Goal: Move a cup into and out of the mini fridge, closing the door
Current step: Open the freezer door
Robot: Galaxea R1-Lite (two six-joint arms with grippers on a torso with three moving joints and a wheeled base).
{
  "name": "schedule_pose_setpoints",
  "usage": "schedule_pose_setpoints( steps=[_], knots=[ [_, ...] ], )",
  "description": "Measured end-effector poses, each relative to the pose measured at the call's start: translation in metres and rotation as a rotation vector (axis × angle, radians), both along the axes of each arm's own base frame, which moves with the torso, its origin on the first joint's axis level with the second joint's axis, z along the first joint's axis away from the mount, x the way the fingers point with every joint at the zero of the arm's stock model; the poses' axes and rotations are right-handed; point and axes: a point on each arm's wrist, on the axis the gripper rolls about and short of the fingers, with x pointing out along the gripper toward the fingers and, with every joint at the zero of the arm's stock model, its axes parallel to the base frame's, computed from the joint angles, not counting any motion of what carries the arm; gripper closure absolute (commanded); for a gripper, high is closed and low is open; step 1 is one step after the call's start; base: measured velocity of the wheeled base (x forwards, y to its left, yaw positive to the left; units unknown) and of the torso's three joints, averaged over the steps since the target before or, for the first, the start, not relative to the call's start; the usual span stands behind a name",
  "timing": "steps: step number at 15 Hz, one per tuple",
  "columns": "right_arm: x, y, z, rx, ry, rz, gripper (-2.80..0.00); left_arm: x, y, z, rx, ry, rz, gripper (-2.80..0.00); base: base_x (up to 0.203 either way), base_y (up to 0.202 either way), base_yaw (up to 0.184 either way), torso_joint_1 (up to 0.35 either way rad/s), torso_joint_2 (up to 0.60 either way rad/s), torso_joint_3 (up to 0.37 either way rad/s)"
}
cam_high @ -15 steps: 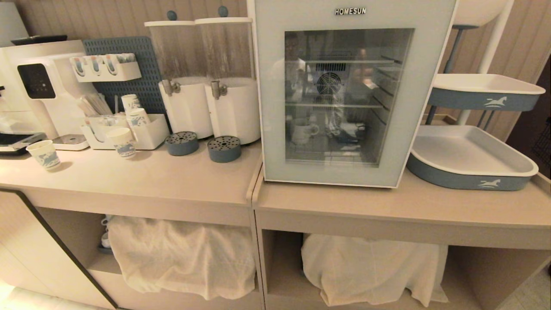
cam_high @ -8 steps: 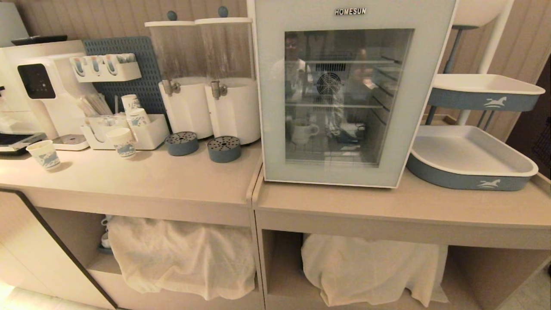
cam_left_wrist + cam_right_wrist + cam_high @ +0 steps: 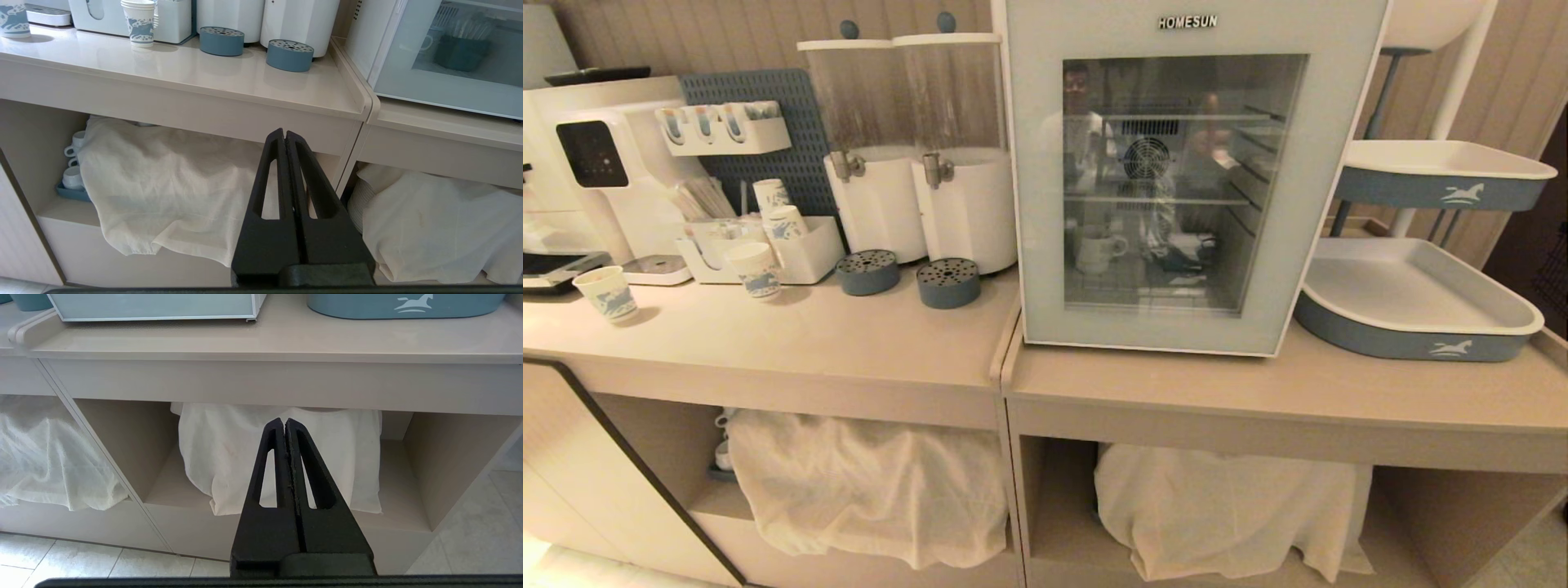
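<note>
A: Well, starting at the left of the head view: paper cups (image 3: 605, 292) loose on the counter (image 3: 809, 343), drink dispensers (image 3: 878, 204) just to their right. Easy to clip on a wide swing upward from below.

B: Agreed. Left gripper (image 3: 284, 134) low in front of the cloth-draped shelf (image 3: 171, 192), fingers pressed together, holding nothing. Right gripper (image 3: 284, 422) likewise: tips together, empty, down before the other draped shelf, under the counter edge. Risk of catching that overhanging edge on the way up.

A: Then centre frame. The cup (image 3: 1098, 249) inside the mini fridge (image 3: 363, 41), on the lower wire shelf, left part of the window, handle toward the right. The door (image 3: 1037, 204) flush, fully closed.

B: So, judging by that, opening first. No visible handle on the door; hard to hook with closed tips, likely to slip off the smooth frame. Too hard a pull and possibly a sliding or tipping fridge, with the cup toppling on the wires.

A: Further right, stacked trays (image 3: 1413, 298) close beside the fridge. Little room there for a swinging door or elbow.

B: Compared with a second ago?

A: Hardly anything. Only the reflection in the glass different: a person's mirrored figure higher, nearer the window's upper left. Cup, door, paper cups unmoved; no shift of the whole view.
</note>
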Motion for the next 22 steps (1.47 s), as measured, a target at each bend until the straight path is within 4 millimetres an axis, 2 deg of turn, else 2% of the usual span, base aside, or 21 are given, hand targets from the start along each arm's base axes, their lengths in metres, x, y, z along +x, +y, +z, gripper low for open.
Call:
schedule_pose_setpoints(
  steps=[17,22],
  knots=[
    [0.0,0.0,0.0,0.004,0.0,-0.003,0.0,0.0,0.0,0.0,0.011,-0.001,0.0,0.0,0.0,0.0,0.0,0.0,0.0,0.0],
    [0.0,0.0,0.0001,0.005,-0.001,-0.002,0.0,0.0,0.0,0.0,0.011,-0.001,0.001,0.0,0.159,0.0,0.0,0.001,0.0,0.006]
  ],
)
